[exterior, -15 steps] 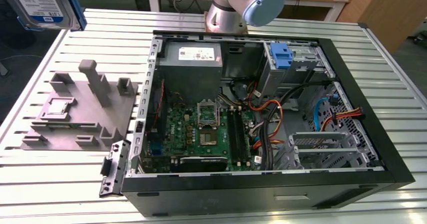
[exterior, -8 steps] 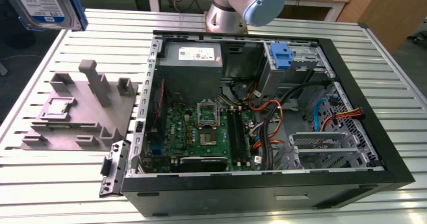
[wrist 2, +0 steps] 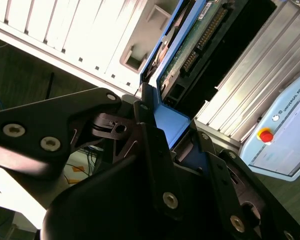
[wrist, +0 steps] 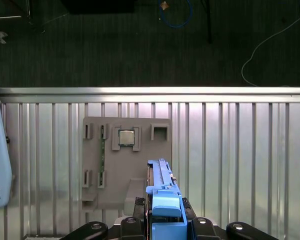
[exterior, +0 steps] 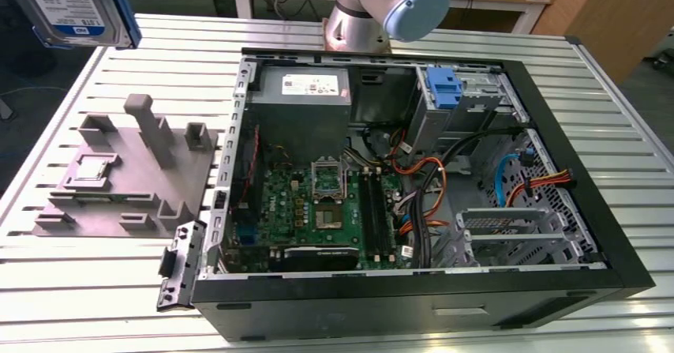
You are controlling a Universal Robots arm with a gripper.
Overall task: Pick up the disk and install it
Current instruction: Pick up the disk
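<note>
My fingers [wrist 2: 155,155] are clenched on the disk [wrist 2: 192,47]. They grip it by the blue rail [wrist 2: 172,125] at one narrow end, and that rail sits squarely between them in both wrist views. Most of the drive's body sticks out beyond the fingertips. I judge the first risk to be the disk pivoting or creeping in the grasp if I swing the arm briskly. The rail is plastic, so a hard squeeze could flex it or pop it off the drive.

Straight ahead of the fingertips in the first wrist view lies the grey holder [wrist: 127,165] with its raised posts, resting on the slatted counter [wrist: 240,150]. The disk hangs well clear of it. If it slipped here, I expect it would land on those posts or on the chip [wrist: 126,137] seated in the holder.

Farthest from the fingers, across the counter, stands the open computer case [exterior: 421,309]. Its drive bay [exterior: 447,92] is tucked in the far corner, with loose cables [exterior: 427,183] just beside it. On the way in, the disk could clip the case rim or snag a cable. If it arrives tilted, its rails could jam at the bay's mouth.
</note>
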